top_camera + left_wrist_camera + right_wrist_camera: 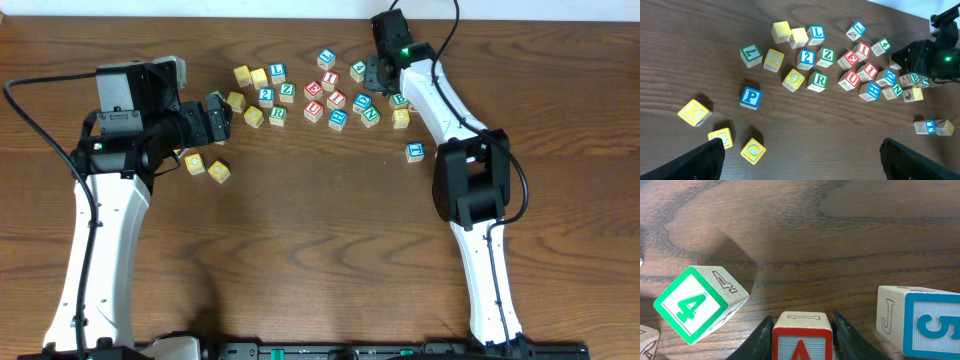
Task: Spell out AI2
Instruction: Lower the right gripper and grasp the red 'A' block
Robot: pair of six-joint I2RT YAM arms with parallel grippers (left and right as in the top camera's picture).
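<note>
1. Fingers point(763, 339) of the right gripper point(802, 330) pressed both sides of the A cube point(802, 341), seemingly clamped on it, in the cluster's right part.
2. 4 cube point(695, 305) lay to its left and 5 cube point(932, 325) to its right, neither touching it; a straight lift looked clear.
3. 2 cube point(806, 58) sat nearer the left gripper point(802, 145), whose fingers stood wide apart and empty; I cube point(861, 50) sat nearer the right.
4. Bare table point(320, 230) nearer the robot offered room for the row.

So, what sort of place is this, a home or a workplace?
Most likely a robotics lab bench: a left arm and a right arm mounted at a wooden table, alphabet cubes scattered as test objects, and the right gripper gripping the A cube.
</note>
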